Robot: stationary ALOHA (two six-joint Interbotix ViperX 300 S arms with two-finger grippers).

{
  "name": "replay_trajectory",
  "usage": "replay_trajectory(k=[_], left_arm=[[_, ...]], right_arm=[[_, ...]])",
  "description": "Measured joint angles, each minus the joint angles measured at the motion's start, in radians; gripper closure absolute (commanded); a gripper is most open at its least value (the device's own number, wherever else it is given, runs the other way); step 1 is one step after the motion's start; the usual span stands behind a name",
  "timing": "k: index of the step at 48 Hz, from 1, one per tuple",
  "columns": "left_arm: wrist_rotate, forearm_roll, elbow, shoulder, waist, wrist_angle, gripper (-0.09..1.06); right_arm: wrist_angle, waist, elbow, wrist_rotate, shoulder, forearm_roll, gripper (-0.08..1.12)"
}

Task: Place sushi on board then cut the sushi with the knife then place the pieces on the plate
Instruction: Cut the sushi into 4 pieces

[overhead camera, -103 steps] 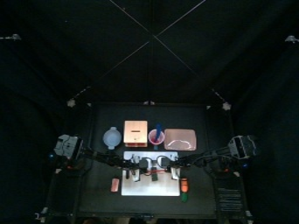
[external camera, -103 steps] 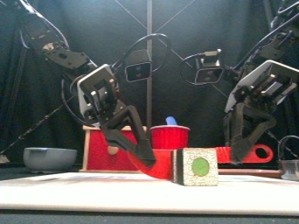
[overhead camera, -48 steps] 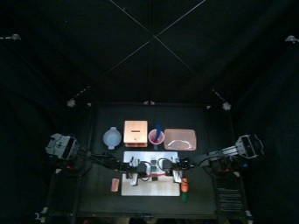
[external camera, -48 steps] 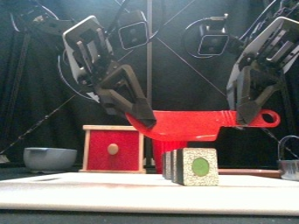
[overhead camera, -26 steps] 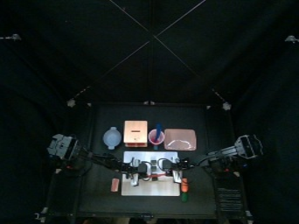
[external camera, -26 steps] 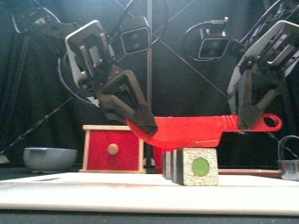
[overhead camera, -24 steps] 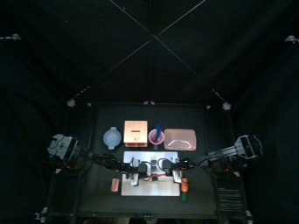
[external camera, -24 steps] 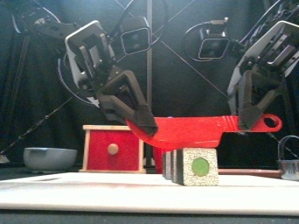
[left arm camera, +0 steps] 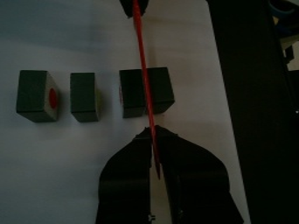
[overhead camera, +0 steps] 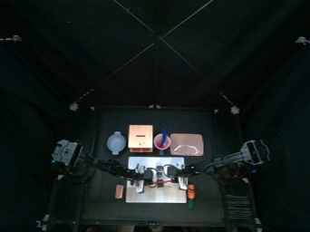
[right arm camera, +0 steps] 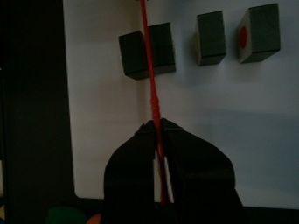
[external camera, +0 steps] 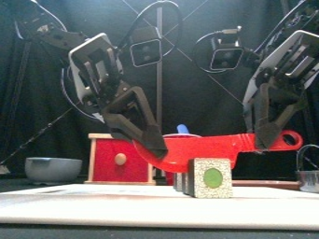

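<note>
Lower than half a second ago, the red knife (external camera: 206, 146) now hangs level just over the sushi roll (external camera: 212, 177), right of centre near the bottom of the front view. The left gripper (external camera: 155, 147) pinches the blade end between its jaws, and the right gripper (external camera: 264, 140) pinches the knife near the handle. In the left wrist view the blade crosses one dark green block (left arm camera: 146, 90). Two other blocks (left arm camera: 83, 94) lie apart from it on the white board (left arm camera: 82, 35).

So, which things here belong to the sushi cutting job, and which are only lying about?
Job: red toy knife, dark green sushi blocks, white cutting board, flat pink tray.
Idle: pale wooden box with red drawer front, blue-grey bowl, red cup.
</note>
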Motion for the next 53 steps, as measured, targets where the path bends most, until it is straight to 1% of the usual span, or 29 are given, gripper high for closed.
replay_trajectory(k=[3, 9, 13, 20, 26, 33, 42, 48, 53], left_arm=[[0.000, -0.009, 0.000, 0.008, 0.000, -0.002, 0.52], [0.000, -0.040, -0.003, 0.026, -0.002, 0.000, 0.52], [0.003, -0.054, -0.003, 0.035, -0.003, 0.003, 0.52], [0.002, -0.064, -0.005, 0.040, -0.006, 0.006, 0.52], [0.002, -0.074, -0.006, 0.040, -0.018, 0.008, 0.52], [0.000, -0.075, -0.008, 0.038, -0.031, 0.008, 0.52], [0.005, -0.074, -0.008, 0.038, -0.031, 0.008, 0.52], [0.006, -0.075, -0.008, 0.021, -0.031, 0.011, 0.51], [0.006, -0.066, -0.006, -0.002, -0.031, 0.014, 0.50]], right_arm=[[-0.002, 0.003, -0.002, 0.002, 0.015, 0.011, 0.72], [-0.002, 0.011, -0.006, 0.002, 0.052, 0.031, 0.72], [-0.002, 0.017, -0.009, 0.002, 0.075, 0.038, 0.72], [-0.002, 0.032, -0.020, 0.002, 0.095, 0.044, 0.72], [-0.002, 0.049, -0.026, 0.002, 0.095, 0.058, 0.72], [-0.003, 0.063, -0.028, 0.002, 0.095, 0.074, 0.72], [-0.002, 0.063, -0.031, 0.002, 0.094, 0.074, 0.72], [0.006, 0.061, -0.034, 0.000, 0.077, 0.063, 0.72], [0.021, 0.060, -0.038, 0.006, 0.043, 0.048, 0.72]])
